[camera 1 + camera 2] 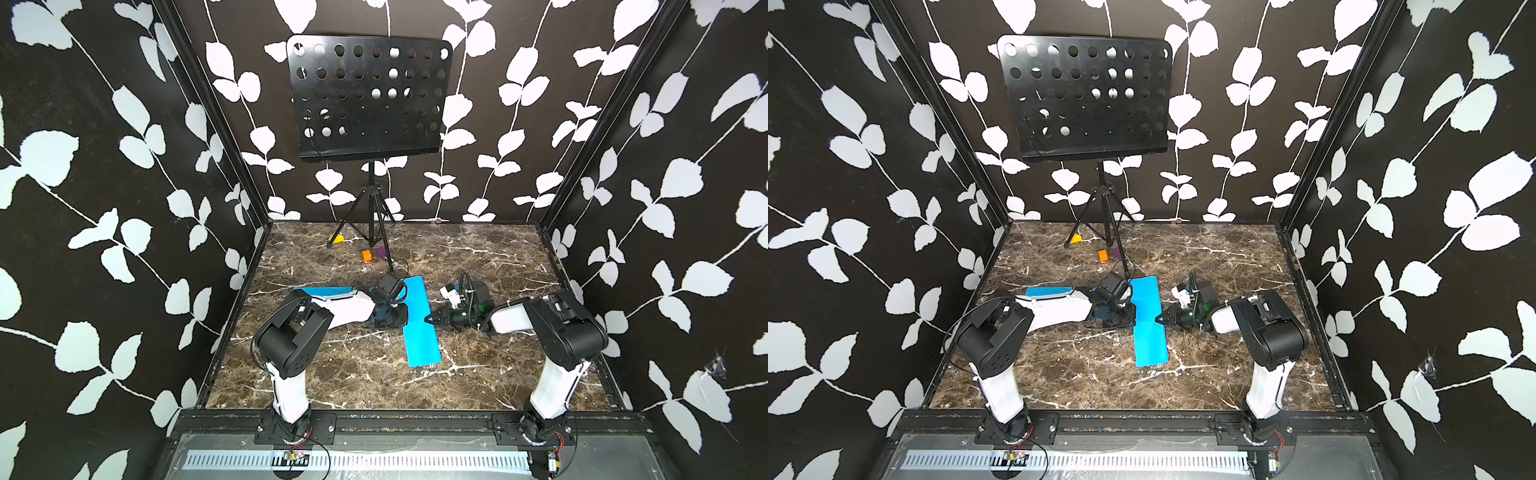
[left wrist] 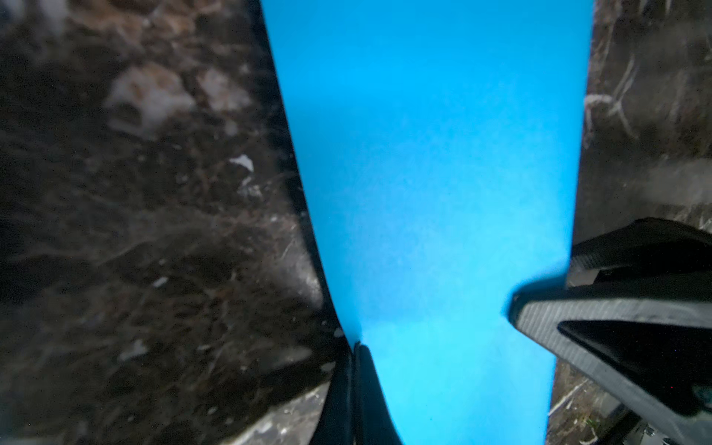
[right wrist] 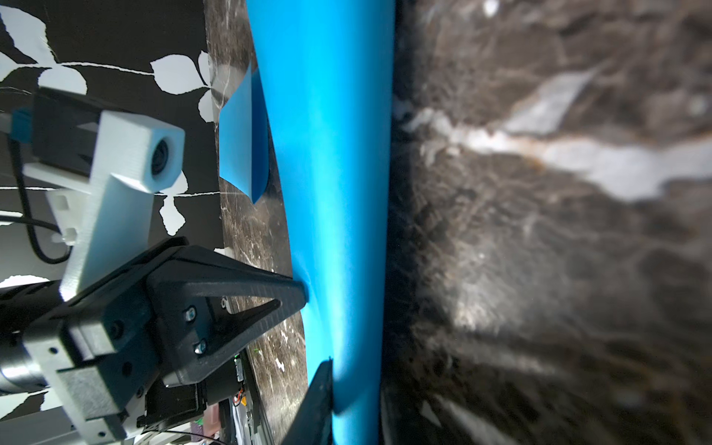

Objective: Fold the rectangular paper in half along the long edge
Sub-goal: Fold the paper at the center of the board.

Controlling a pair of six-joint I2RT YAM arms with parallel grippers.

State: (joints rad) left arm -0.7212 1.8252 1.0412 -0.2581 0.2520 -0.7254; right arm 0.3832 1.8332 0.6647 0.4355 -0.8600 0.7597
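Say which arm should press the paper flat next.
Left, probably. The left gripper is shut with its tip against the paper at mid-length, ready to slide along it. The right gripper meets the opposite edge; its jaws are unclear.

Looked all over, and nothing readable came up: no text, label or number on the blue paper (image 1: 420, 328), music stand (image 1: 365, 95) or desk (image 1: 498, 257).

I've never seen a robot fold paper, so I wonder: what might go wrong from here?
The blue paper looks bowed, not flat, so any fold may spring open. The left gripper and right gripper meet it only at opposite edges mid-length; a push inward could buckle it, or it could slip askew.
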